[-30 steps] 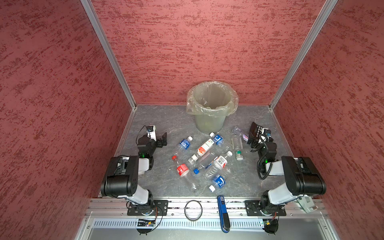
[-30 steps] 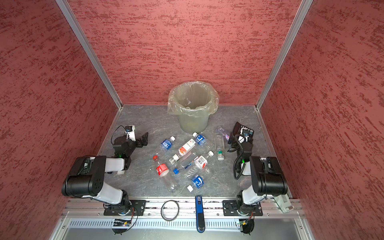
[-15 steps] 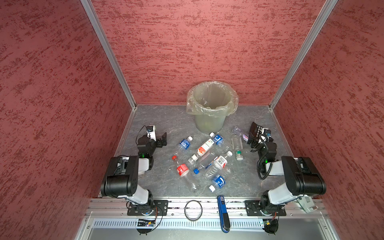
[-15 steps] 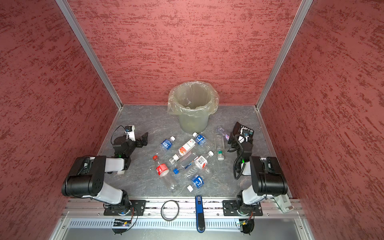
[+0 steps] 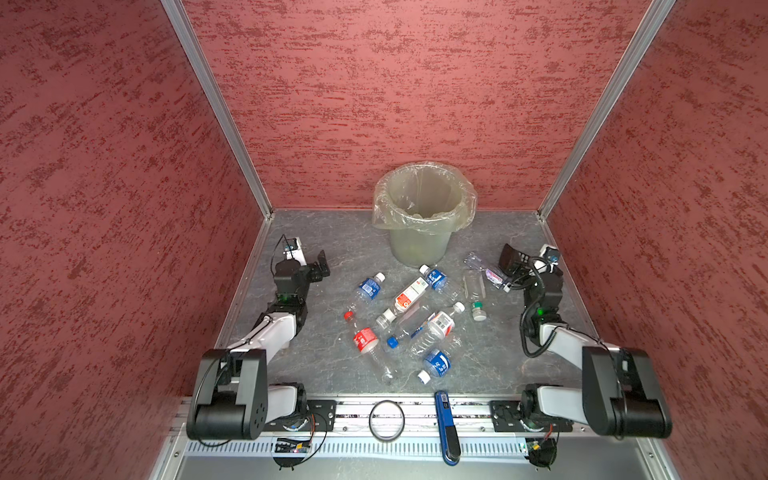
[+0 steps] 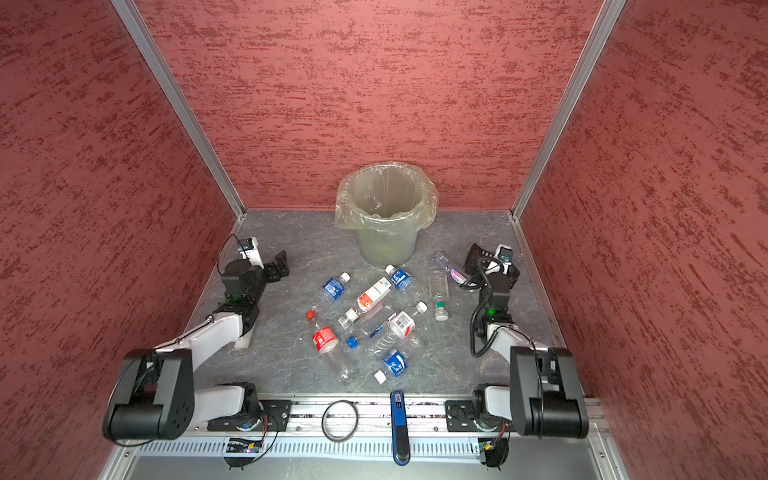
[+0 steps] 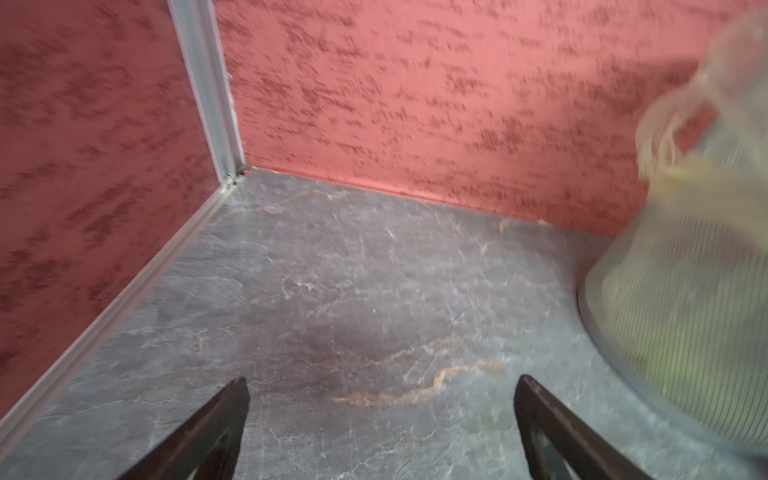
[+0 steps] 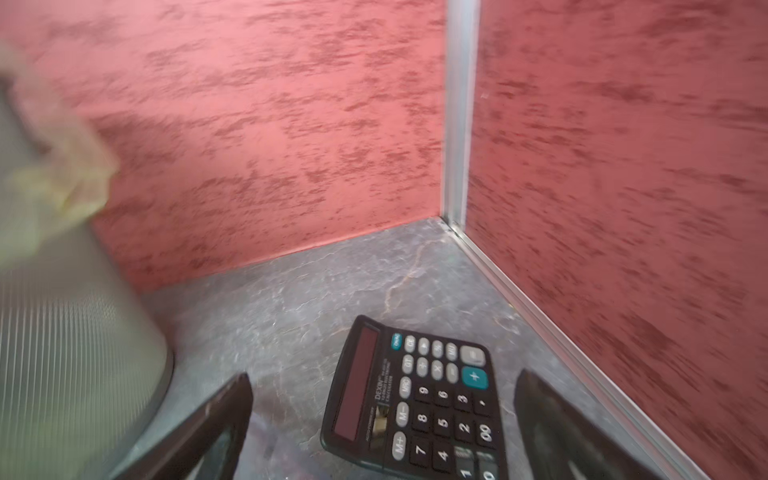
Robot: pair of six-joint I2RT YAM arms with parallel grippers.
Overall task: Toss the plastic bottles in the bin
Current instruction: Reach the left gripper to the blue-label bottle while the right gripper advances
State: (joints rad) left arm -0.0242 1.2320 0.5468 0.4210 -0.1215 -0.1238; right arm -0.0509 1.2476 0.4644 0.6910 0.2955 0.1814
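The plastic-lined bin (image 5: 419, 245) stands upright by the back wall, ahead of both grippers and between them. The plastic bottles (image 5: 409, 296) lie scattered on the grey floor between the two grippers, touching neither. The left gripper (image 7: 382, 381) is spread wide over bare floor. The right gripper (image 8: 384, 376) is spread wide with a black calculator (image 8: 415, 407) just ahead of it.

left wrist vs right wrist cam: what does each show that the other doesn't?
Left wrist only: bare grey floor ahead of the open left gripper, nothing between its fingers. Right wrist only: a black calculator lying on the floor between the fingers of the open right gripper. Both: the bin at the frame edge, red walls and a metal corner post. Only the right catches part of a bottle.
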